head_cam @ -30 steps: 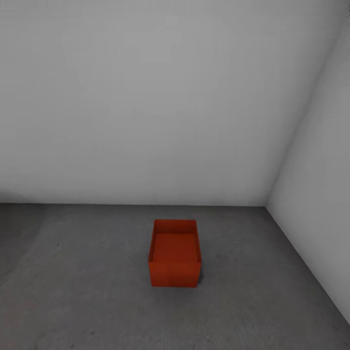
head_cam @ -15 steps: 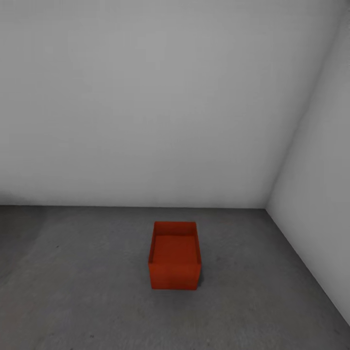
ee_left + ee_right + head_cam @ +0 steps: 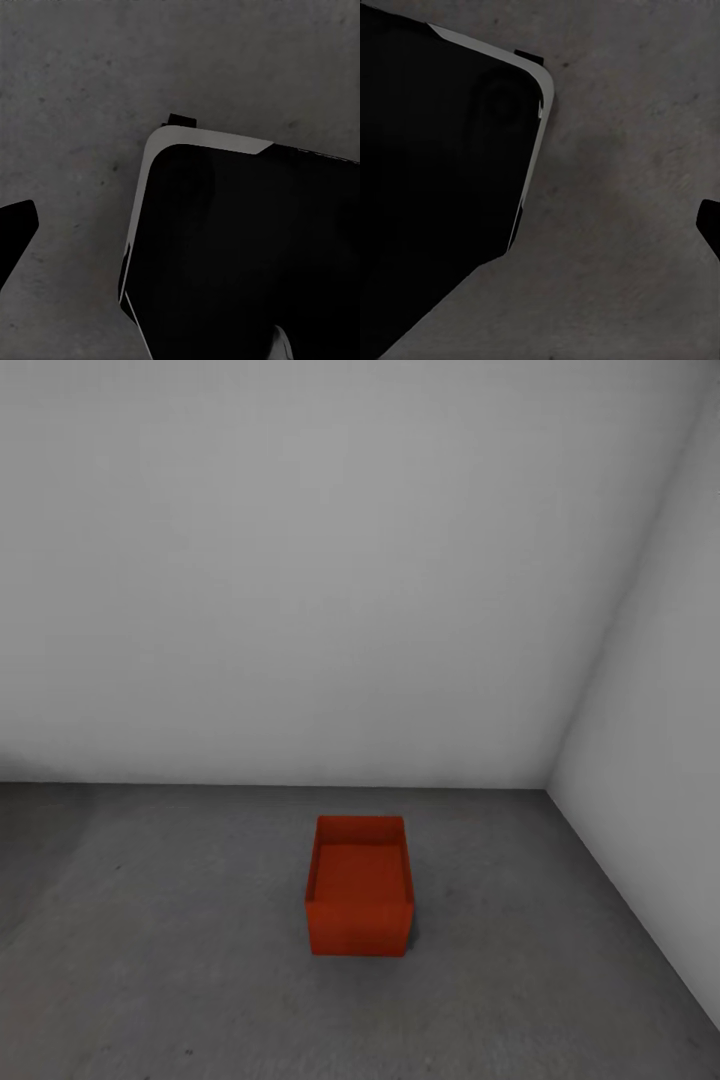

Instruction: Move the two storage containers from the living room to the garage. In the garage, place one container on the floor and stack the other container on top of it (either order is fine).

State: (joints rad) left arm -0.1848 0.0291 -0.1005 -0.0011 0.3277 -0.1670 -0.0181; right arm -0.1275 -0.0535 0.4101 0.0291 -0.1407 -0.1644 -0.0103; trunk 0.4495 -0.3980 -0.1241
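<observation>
Container [image 3: 359,900] on floor [image 3: 180,960] — grippers elsewhere

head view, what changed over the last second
Almost nothing. Between a second ago and half a second ago the whole picture slipped slightly downward, so the camera moved, not the things. The red-orange rectangular plastic container sits on the dark grey concrete floor near the grey-white wall corner, as before.

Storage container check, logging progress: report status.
One storage container upright on garage floor, near wall corner. Nothing stacked on it. Gripper states unclear. Container straight ahead, wall behind it.
</observation>
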